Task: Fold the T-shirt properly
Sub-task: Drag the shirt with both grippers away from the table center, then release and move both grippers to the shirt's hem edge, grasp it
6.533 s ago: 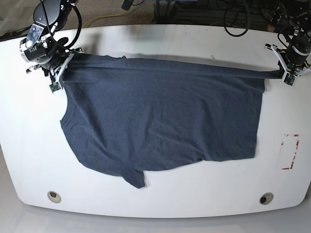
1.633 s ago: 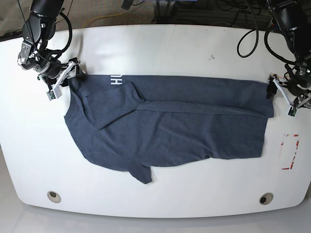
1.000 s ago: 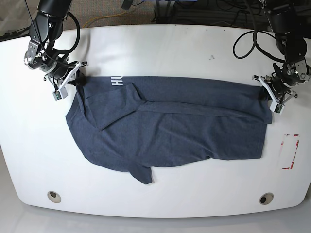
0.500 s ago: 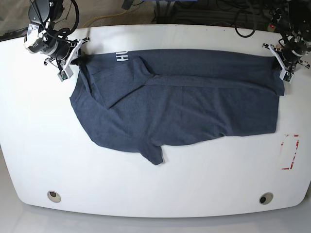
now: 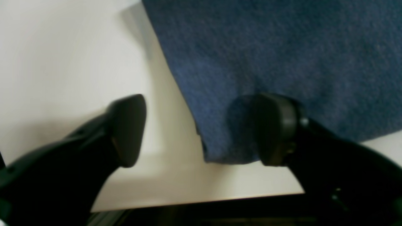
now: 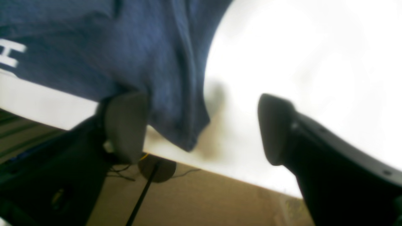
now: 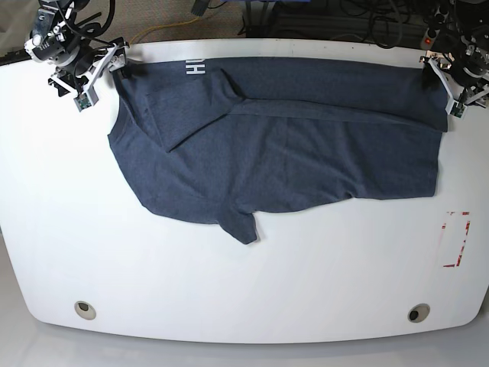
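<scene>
Shirt: the dark slate-blue heathered short-sleeved cloth T-shirt (image 7: 283,145) lies spread across the far half of the white rounded table (image 7: 244,290), its top edge along the table's far rim.
Fold: a long band of cloth along the far edge is turned over onto the body, with a diagonal crease running down from near the white block lettering (image 7: 195,69).
Sleeve: one short sleeve (image 7: 243,226) points toward the near side of the table, flat on the surface.
Left gripper: the black two-fingered left gripper (image 5: 201,128) sits at the shirt's far corner on the base view's right; its jaws are spread wide, one finger over bare table and the other above the cloth corner, nothing pinched between them.
Right gripper: the black two-fingered right gripper (image 6: 201,125) is at the far corner beside the lettering; its jaws stand wide apart, one finger over the cloth edge and the other over white table, holding nothing.
Cloth at right gripper: a loose corner hangs between the fingers, touching neither pad as far as the blur allows.
Table marks: a red-and-white rectangular marking (image 7: 456,238) lies near the table's edge, well apart from the shirt.
</scene>
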`<state>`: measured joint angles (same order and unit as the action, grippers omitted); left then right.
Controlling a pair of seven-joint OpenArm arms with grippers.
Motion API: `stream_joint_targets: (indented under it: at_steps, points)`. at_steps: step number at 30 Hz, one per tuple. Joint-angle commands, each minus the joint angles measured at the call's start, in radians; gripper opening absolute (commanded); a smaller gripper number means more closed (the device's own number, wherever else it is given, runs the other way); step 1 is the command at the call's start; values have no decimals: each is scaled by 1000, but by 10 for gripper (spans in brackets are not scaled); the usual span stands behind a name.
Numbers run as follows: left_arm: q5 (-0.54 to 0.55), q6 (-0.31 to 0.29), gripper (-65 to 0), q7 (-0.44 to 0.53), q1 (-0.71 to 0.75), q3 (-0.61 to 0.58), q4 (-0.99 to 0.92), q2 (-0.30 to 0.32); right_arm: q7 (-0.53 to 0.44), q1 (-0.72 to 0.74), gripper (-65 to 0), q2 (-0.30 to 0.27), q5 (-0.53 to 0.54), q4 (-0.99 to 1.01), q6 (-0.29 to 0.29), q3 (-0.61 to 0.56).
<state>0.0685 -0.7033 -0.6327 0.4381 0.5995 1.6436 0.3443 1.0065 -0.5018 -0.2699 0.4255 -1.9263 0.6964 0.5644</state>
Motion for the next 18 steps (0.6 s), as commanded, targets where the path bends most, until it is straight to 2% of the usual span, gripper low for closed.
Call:
stream_joint_targets:
  at_steps: [1,7,12,18]
  points:
    - [4,5,-128,-34,-43,4,56,23,-15,47,-127,-13,17,-31,2,3]
    - [4,5,-133,-123,-167,6,122,26,-13,205,-141,-21,13,17,2,-4]
    - [-3,5,-133,-123,-264,0,125,22,12,395,-141,-41,13,159,2,-11]
    - [-5,5,-133,-123,-385,-51,56,22,7,602,-141,-93,11,374,2,-117]
